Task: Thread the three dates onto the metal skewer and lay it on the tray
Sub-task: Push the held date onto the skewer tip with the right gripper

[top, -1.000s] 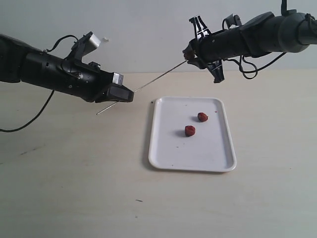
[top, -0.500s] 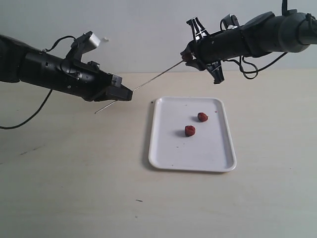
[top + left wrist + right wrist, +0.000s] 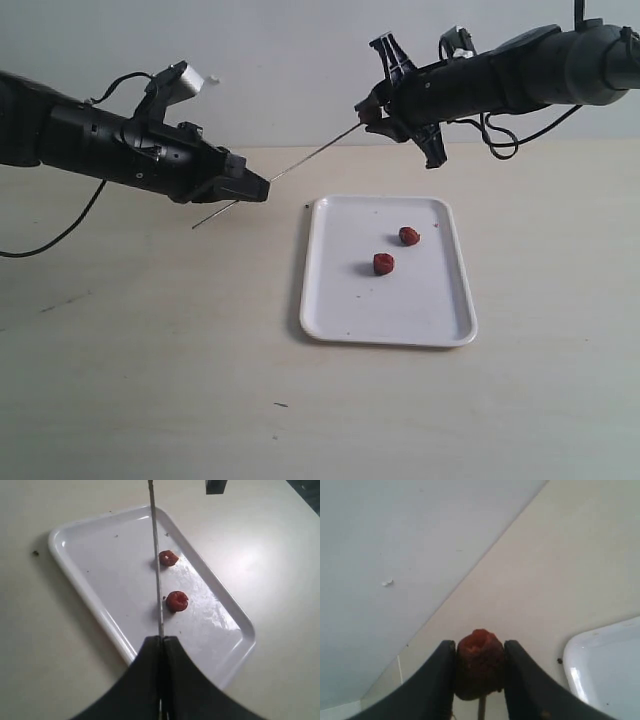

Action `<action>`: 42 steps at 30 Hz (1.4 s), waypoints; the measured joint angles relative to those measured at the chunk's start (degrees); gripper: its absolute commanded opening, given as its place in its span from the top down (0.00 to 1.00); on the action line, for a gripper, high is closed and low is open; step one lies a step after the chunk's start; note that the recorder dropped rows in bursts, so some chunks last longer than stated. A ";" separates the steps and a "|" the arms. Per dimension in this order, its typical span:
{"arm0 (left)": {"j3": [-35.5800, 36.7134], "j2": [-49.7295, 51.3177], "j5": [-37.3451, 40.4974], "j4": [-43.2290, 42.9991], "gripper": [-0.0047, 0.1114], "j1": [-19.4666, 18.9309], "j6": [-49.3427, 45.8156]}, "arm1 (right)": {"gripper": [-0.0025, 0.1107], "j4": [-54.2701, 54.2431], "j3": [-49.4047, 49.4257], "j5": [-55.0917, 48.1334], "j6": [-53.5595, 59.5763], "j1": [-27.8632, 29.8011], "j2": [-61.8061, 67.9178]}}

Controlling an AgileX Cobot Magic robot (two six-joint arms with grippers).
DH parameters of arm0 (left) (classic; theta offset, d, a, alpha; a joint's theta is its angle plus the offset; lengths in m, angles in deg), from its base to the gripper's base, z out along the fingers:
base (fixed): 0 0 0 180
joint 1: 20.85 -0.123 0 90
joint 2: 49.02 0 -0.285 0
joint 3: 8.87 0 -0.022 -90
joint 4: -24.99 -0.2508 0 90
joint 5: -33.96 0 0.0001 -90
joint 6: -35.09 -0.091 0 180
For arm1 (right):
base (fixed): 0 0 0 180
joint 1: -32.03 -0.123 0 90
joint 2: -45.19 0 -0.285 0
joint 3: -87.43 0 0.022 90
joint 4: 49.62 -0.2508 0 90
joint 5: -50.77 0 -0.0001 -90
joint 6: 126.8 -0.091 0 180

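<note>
My left gripper (image 3: 258,187) (image 3: 162,639) is shut on the thin metal skewer (image 3: 310,160) (image 3: 156,565), held in the air left of the white tray (image 3: 330,310) (image 3: 90,600). The rod slants up to the right, its far tip reaching my right gripper (image 3: 368,112) (image 3: 480,652). That gripper has its fingers around one dark red date (image 3: 479,664), with the skewer (image 3: 482,709) entering it from below. Two more dates (image 3: 409,235) (image 3: 383,263) lie on the tray, seen also as dates (image 3: 168,558) (image 3: 177,601) in the left wrist view.
A pale wooden table (image 3: 150,360) carries the tray, with a light wall (image 3: 290,60) behind it. A corner of the tray (image 3: 600,665) shows in the right wrist view. A small dark speck (image 3: 281,405) lies near the table's front.
The right gripper with its date has shifted left along the skewer line. The left gripper and skewer have barely moved.
</note>
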 measured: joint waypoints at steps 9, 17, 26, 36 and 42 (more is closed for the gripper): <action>0.02 0.48 -0.43 1.11 0.96 0.00 -0.33 | 0.76 -0.58 0.00 -0.66 2.12 0.11 0.00; 0.02 0.88 -0.44 4.26 0.96 0.00 -0.44 | 0.76 -0.70 0.00 -1.27 2.95 0.11 0.06; 0.02 0.88 -0.51 5.29 0.96 0.38 -0.44 | 0.76 -0.81 0.00 -1.38 5.15 0.11 0.06; 0.02 1.17 -8.39 8.78 0.96 4.41 -1.77 | 0.76 -1.02 0.00 -1.48 7.03 -1.59 0.06; -0.09 3.61 -12.37 15.74 0.96 5.56 -5.82 | 0.76 -1.02 -0.08 -4.19 8.13 -2.55 0.14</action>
